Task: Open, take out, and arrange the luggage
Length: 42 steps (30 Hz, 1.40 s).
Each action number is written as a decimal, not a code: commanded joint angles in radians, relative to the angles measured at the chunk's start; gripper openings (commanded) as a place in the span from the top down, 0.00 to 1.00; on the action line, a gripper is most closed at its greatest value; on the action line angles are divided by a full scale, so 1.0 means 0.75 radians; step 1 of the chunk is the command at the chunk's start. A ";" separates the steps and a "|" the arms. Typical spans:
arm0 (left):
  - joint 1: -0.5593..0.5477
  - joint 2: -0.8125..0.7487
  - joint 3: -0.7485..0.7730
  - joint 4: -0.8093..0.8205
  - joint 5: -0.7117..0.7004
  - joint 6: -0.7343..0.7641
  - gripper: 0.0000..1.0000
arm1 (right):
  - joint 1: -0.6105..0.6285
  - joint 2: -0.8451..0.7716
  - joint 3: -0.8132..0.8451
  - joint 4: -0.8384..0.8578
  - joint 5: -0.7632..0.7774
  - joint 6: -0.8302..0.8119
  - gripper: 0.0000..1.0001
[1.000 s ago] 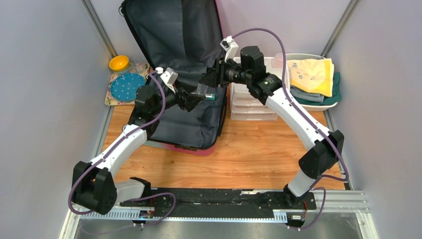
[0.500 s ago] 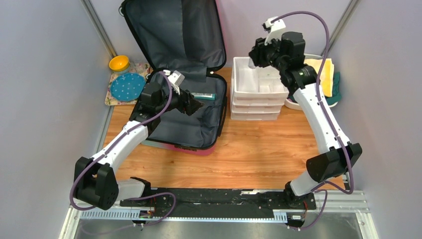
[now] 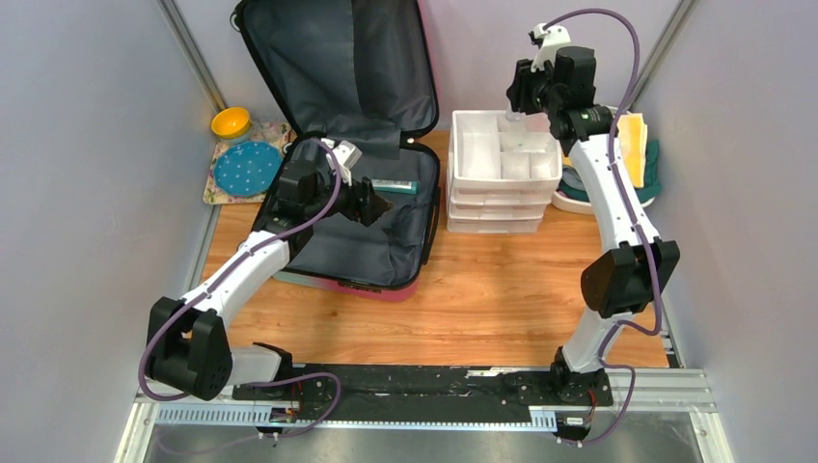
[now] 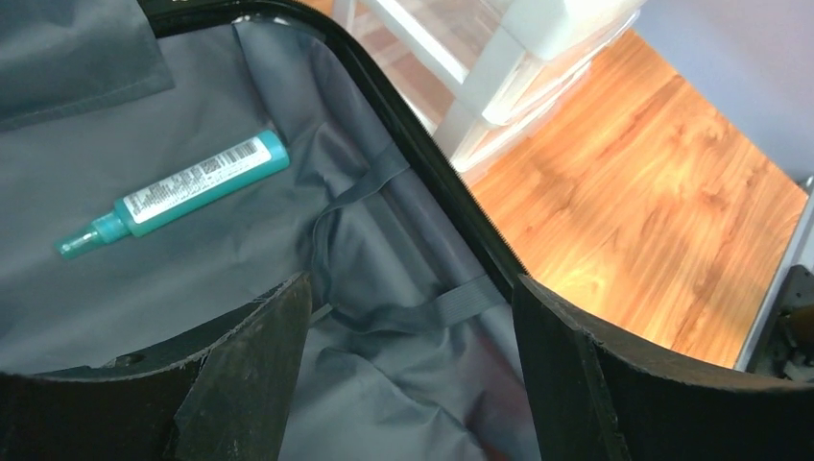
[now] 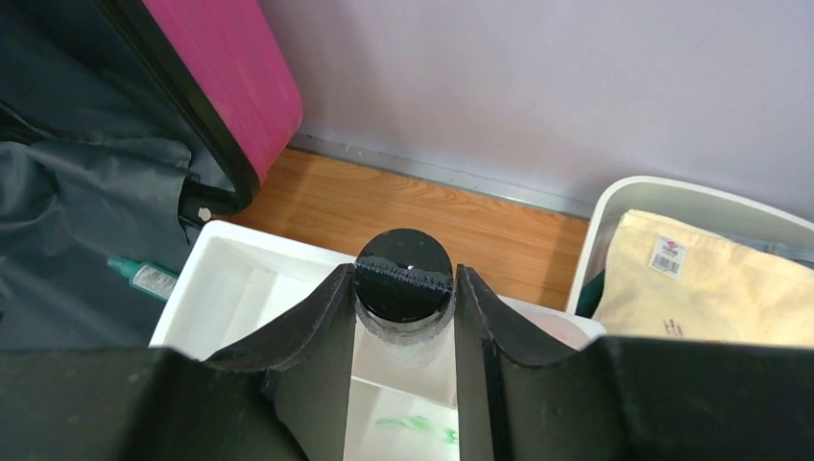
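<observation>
The luggage (image 3: 318, 68) lies open at the back left, its lid leaning on the wall, pink shell edge showing and dark grey lining inside. A teal spray bottle (image 3: 395, 185) lies in the lower half; it also shows in the left wrist view (image 4: 178, 190). My left gripper (image 3: 374, 204) hovers open and empty over the lining (image 4: 403, 384), just near the bottle. My right gripper (image 3: 516, 101) is shut on a clear bottle with a black cap (image 5: 403, 274), held above the white drawer organiser (image 3: 463, 178), whose top tray (image 5: 226, 279) has compartments.
A white oval basin (image 3: 627, 204) with folded yellow and teal cloths (image 3: 603, 145) stands at the back right, against the organiser. A yellow bowl (image 3: 231, 122) and a blue dotted plate (image 3: 246, 169) sit on a mat at the back left. Grey walls close both sides.
My right gripper has swung from over the suitcase to above the organiser's back right, carrying the black-capped bottle. My left gripper sank slightly toward the suitcase.
</observation>
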 commanded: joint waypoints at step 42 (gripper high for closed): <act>0.036 1.031 0.795 -0.349 0.023 1.540 0.37 | 0.003 -0.196 -0.061 0.003 -0.241 0.079 0.23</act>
